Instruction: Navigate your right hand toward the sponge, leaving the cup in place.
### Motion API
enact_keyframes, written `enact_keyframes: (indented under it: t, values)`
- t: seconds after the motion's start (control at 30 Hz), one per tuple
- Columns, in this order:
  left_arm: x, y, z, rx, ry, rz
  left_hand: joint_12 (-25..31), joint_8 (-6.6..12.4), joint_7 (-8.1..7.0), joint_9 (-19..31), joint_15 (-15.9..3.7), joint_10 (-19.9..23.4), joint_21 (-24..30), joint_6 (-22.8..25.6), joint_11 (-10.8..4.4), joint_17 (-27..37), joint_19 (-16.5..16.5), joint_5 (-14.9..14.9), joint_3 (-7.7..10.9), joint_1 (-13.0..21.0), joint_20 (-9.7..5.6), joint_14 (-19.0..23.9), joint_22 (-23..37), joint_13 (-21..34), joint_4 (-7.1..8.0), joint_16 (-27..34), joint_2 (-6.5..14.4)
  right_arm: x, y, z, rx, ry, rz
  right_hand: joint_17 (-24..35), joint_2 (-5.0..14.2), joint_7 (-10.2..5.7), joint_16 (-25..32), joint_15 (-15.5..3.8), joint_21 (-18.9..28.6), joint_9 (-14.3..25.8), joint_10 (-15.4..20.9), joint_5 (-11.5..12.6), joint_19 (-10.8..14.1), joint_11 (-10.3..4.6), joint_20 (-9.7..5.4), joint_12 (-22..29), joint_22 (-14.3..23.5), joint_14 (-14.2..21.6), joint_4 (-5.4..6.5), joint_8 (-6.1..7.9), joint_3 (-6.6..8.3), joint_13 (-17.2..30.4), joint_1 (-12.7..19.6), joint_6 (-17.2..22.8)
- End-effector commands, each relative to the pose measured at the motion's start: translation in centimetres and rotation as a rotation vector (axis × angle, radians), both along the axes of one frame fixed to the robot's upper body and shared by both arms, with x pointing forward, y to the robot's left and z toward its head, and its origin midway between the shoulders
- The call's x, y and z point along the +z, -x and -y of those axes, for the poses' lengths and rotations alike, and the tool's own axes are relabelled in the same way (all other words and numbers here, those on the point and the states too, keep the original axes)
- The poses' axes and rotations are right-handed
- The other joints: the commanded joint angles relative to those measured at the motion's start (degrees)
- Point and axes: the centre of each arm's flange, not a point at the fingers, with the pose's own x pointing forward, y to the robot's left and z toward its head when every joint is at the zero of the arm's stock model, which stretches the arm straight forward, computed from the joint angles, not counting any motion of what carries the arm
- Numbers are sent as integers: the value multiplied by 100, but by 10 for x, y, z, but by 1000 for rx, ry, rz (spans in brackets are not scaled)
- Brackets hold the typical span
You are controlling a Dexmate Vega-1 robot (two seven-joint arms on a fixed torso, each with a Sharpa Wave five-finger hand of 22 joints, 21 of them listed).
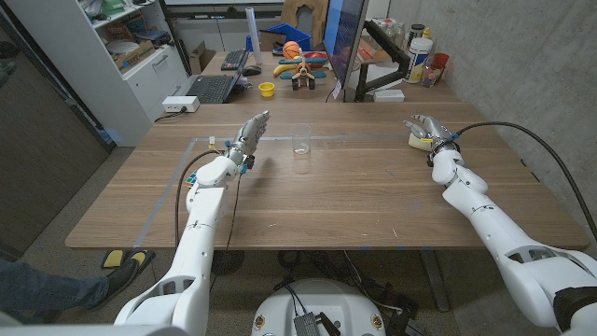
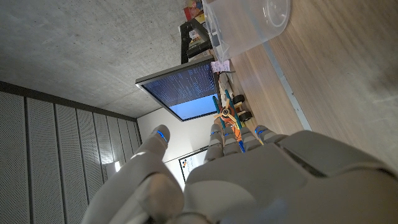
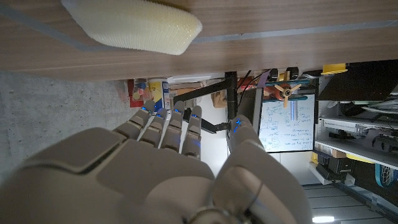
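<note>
Yellow sponge [image 1: 421,142] partly hidden under right robot hand [image 1: 424,128], empty, fingers spread; clear cup [image 1: 300,140] apart.

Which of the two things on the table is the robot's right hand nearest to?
The pale yellow sponge near the table's far right edge. The right hand hovers just over it, while the clear cup stands apart, mid-table.

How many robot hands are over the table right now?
2. The left robot hand is raised left of the clear cup; the right robot hand is at the yellow sponge near the table's right edge.
</note>
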Motion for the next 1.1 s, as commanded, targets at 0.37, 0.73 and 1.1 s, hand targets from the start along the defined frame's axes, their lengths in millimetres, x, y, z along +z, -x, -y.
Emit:
enact_keyframes:
  t: [0.37,0.73,1.1]
  values:
    - [-1,-6,2,-6,0,-9,24,2,21,29,-6,6,-22,51,-27,11,-257,-21,-31,35,-33,-70,30,20,-13,21,47,-5,-4,3,-11,1,-35,15,-15,-12,9,-21,-42,21,-49,31,-36,9,-117,-17,24,-39,25,-11,31,29,-39,-44]
    - [-1,-5,1,-8,3,-4,23,0,24,29,-11,3,-26,47,-32,11,-266,-20,-38,35,-10,-72,31,20,-13,21,50,-8,-9,-3,-5,21,-55,14,-16,-18,18,-31,-64,21,-46,29,-38,-1,-112,-10,25,-34,25,-7,32,29,-43,-45]
    - [-1,-9,2,-7,1,-11,25,4,20,29,-8,9,-31,62,-34,11,-278,-20,-46,33,1,-73,32,20,-12,22,52,-9,-11,0,-17,19,-70,12,-16,-15,22,-30,-84,21,-45,28,-37,3,-111,-4,26,-33,22,-7,34,29,-43,-52]
